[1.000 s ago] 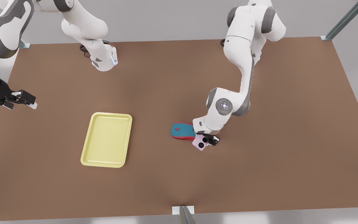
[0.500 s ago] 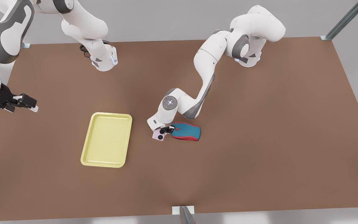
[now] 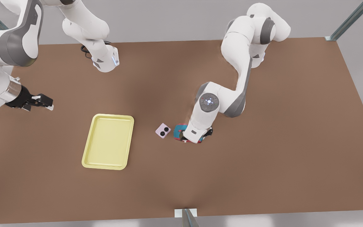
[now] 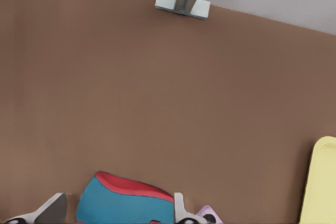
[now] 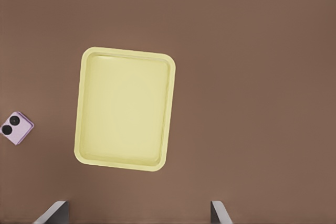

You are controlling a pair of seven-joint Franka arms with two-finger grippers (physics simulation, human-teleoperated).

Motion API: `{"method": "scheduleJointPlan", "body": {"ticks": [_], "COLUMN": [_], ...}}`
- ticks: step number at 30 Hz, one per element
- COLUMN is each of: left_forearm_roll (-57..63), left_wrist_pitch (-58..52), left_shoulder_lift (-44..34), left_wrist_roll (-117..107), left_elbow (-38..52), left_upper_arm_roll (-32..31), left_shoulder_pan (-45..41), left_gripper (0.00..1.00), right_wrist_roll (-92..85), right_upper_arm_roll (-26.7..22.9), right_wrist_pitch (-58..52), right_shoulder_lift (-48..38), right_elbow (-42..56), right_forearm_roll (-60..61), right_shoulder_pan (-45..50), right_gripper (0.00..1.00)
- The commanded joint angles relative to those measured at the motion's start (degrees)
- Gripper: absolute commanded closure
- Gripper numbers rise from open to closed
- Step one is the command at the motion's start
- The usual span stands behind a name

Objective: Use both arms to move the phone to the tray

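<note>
I am looking at the small pale lilac squarish phone with its two black round lenses; it is lying flat on the brown worktop, free of both grippers, between the pale yellow rounded-corner tray and the blue-and-red computer mouse, just beside the mouse and well short of the tray.

The left gripper is hanging low over the mouse. In the left wrist view its two pale fingertips are standing spread on either side of the mouse body, with nothing clamped, and the phone corner is peeking just past one fingertip. The right gripper is hovering near the worktop edge on the front view's left, apart from the tray, its fingers splayed wide and empty, looking down on tray and phone.

My worry is the left gripper. If it is closing or dropping from here, I am judging that it will grab or shove the mouse, and the mouse could knock the phone askew.

For the right arm, the phone is thin and flat, so a slightly high pinch could slide off its edges, and a low one could scrape the worktop. A careless approach over the tray could also clip its raised rim.
</note>
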Motion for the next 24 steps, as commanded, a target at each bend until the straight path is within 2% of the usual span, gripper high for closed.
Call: {"method": "scheduleJointPlan", "body": {"ticks": [1,2,3,4,6,7,8,12,16,17,24], "left_forearm_roll": [0.22,0.31,0.57,6.89,26.67,27.46,27.73,29.13,29.22,29.22,29.22], "left_wrist_pitch": [-23.69,-25.62,-27.56,-27.73,-27.21,-25.28,-21.93,-20.35,-19.91,-19.82,-20.17], "left_shoulder_lift": [-3.88,-4.50,-5.90,-11.61,-22.25,-26.99,-30.34,-30.43,-28.85,-28.23,-27.44], "left_wrist_roll": [30.47,35.13,37.33,37.25,36.54,36.54,36.98,37.77,37.60,37.68,37.69], "left_elbow": [-0.44,-0.35,-0.44,-1.31,-6.49,-12.64,-16.78,-18.81,-17.84,-17.75,-17.84], "left_upper_arm_roll": [4.74,9.66,11.86,5.74,-26.26,-29.35,-35.32,-34.19,-34.27,-34.19,-34.19], "left_shoulder_pan": [4.39,4.39,4.56,9.99,31.53,35.32,42.70,43.85,43.85,43.85,43.85], "left_gripper": [0.00,0.00,0.00,0.00,0.00,0.00,0.00,0.00,0.00,0.00,0.00], "right_wrist_roll": [18.99,26.64,31.12,40.35,45.55,45.63,45.98,60.74,60.93,60.84,97.74], "right_upper_arm_roll": [3.39,6.99,9.10,9.10,9.10,9.28,9.28,9.37,8.75,7.17,7.43], "right_wrist_pitch": [1.40,1.40,1.32,1.40,2.54,4.12,6.58,9.40,21.88,21.88,28.65], "right_shoulder_lift": [-1.26,-1.35,-1.35,-1.00,-0.21,-0.03,-0.12,1.20,0.76,0.67,4.19], "right_elbow": [-1.54,-1.55,-1.55,-1.63,-2.51,-3.48,-4.97,-9.10,-17.19,-19.12,-19.48], "right_forearm_roll": [0.30,0.38,0.30,0.30,0.30,0.38,0.30,0.38,1.26,1.26,0.56], "right_shoulder_pan": [2.10,2.11,2.28,6.58,9.40,9.75,10.81,13.97,13.88,13.80,18.72], "right_gripper": [0.00,0.00,0.00,0.00,0.00,0.00,0.00,0.00,0.00,0.00,0.00]}}
